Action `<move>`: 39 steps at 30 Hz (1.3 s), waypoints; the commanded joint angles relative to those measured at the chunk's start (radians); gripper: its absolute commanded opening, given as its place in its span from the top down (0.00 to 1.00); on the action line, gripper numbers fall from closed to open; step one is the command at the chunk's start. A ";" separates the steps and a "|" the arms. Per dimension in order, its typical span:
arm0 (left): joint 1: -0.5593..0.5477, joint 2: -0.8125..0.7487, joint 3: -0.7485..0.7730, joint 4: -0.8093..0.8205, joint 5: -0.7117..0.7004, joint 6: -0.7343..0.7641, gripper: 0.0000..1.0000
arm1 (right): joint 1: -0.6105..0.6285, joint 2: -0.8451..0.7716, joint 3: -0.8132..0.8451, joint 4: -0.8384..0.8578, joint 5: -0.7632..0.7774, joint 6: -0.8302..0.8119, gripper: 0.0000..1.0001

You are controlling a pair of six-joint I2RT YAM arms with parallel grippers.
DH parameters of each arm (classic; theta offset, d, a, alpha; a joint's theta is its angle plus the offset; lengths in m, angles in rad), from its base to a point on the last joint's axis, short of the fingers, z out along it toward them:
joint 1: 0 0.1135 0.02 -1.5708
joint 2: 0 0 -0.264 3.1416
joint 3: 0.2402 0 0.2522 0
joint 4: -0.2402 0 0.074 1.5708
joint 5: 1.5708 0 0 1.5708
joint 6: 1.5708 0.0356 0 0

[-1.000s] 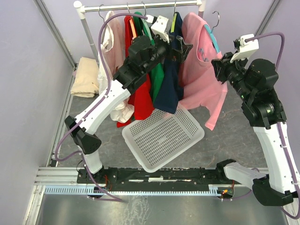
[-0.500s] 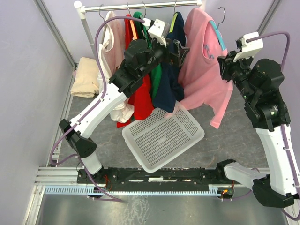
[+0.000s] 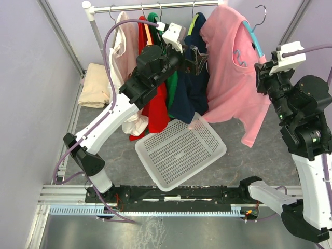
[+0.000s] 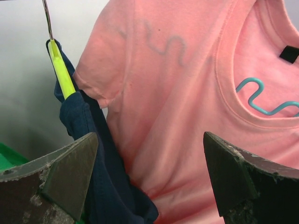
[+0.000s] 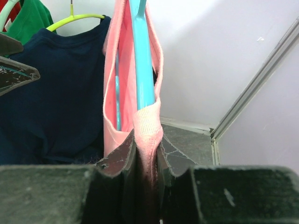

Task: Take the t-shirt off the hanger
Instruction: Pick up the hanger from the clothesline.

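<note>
1. At the right hand (image 5: 145,154): jaws are narrow and clamped on the ribbed edge of the pink t-shirt (image 5: 140,126). The teal hanger (image 5: 142,56) rises straight out of that pinch.
2. Left hand (image 4: 150,144): jaws wide apart and holding nothing. It faces the shirt's chest and neck opening from just beside it, not touching.
3. Change over the last second: the right arm has gone up and to the right, carrying shirt and hanger with it. The hook now sits high and well right of the rail (image 3: 155,6). The left arm has barely moved.
4. My read: the garment is off the rack but still fully on its hanger, so the task's real step is not yet done. The open left hand looks set to take fabric or hanger and pull the two apart.
5. Outward: the navy shirt (image 4: 93,186) on its yellow-green hanger (image 4: 60,70) hangs just beside the pink one. The white basket (image 3: 179,150) sits on the surface (image 3: 244,155) below.
6. Unclear: I can't tell if the right jaws pinch the hanger arm as well as the cloth. From above, the wrist camera hides the fingertips, and the shirt's far shoulder is out of sight.
</note>
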 commanded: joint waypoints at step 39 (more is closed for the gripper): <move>-0.039 0.154 0.211 0.107 -0.042 0.025 0.02 | 0.004 -0.035 -0.133 0.190 -0.242 0.169 0.99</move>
